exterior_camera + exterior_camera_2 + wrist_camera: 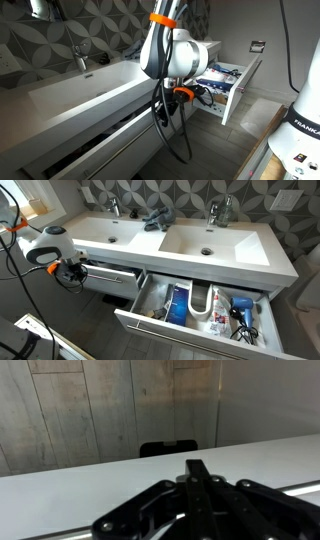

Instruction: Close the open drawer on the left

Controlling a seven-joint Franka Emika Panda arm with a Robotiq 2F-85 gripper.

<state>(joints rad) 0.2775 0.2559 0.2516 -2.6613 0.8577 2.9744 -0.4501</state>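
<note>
The drawer (112, 277) is the light-grey, flat-fronted one under the left sink. It stands only slightly open, with a dark gap along its top, and its contents are hidden. It also runs along the vanity in an exterior view (105, 138). My gripper (72, 272) is at the drawer's left end, close to its front, with orange cable clips at the wrist. It also shows in an exterior view (180, 97). In the wrist view the gripper (197, 466) has its fingers pressed together and holds nothing. A pale flat surface (70, 495) lies just beyond the fingertips.
A second, wide drawer (200, 335) stands far open under the right sink, holding a flat blue box, white items and a blue dryer; it shows white at the far end (240, 90). The white double-sink counter (190, 242) is above. The robot base (305, 130) stands nearby. The floor is wood-look.
</note>
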